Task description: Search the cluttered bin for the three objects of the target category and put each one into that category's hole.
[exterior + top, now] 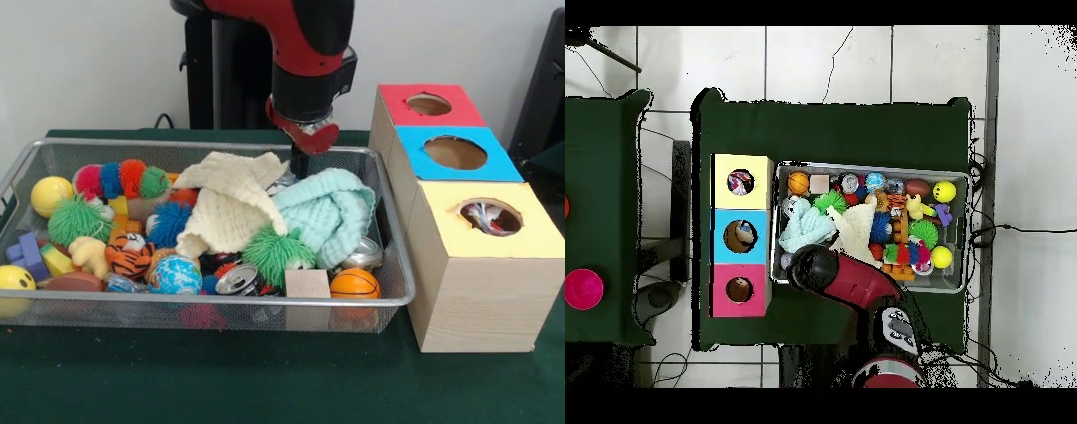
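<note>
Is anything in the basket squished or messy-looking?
Yes. Two silver cans and lie tipped on their sides in the bin, half buried. The cream waffle cloth is crumpled over the toys beside a bunched mint cloth.

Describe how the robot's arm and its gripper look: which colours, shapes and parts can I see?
The arm is thick and rounded, with a glossy red shell over black joints. Its wrist ends in a black cylinder with a small red piece below. The gripper under it is narrow and black; little of it shows. From overhead, the arm is again red with a round black end, and near the base sits a grey panel with buttons.
</note>
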{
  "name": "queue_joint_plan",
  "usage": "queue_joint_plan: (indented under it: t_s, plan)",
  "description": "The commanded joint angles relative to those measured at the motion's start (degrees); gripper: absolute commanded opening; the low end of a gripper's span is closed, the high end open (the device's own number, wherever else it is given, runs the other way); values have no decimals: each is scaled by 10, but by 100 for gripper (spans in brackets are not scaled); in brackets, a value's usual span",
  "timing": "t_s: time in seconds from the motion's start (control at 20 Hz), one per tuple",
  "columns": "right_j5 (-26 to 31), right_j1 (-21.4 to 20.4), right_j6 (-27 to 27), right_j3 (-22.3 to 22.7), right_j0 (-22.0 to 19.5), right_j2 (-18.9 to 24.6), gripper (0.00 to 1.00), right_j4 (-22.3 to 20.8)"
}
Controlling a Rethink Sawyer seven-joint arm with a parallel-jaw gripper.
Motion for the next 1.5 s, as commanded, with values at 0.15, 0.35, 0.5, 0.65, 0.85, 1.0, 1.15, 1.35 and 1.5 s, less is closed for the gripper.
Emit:
queue_joint_plan:
  t_s: [0.15,0.35,0.5,0.65,0.85,1.0,1.15,1.35,1.5]
  plan:
    - [-78,93,119,1,8,21,0,30]
    - [-94,95,132,20,11,35,0,43]
    - [-103,93,139,28,23,30,0,53]
    - [-114,104,139,20,31,19,0,63]
    - [-141,108,135,23,35,18,100,74]
    - [-144,106,138,23,37,17,100,79]
    - [-123,102,130,12,47,3,100,88]
    - [-97,99,119,-7,60,-16,100,94]
    - [-73,100,102,-30,59,-31,100,93]
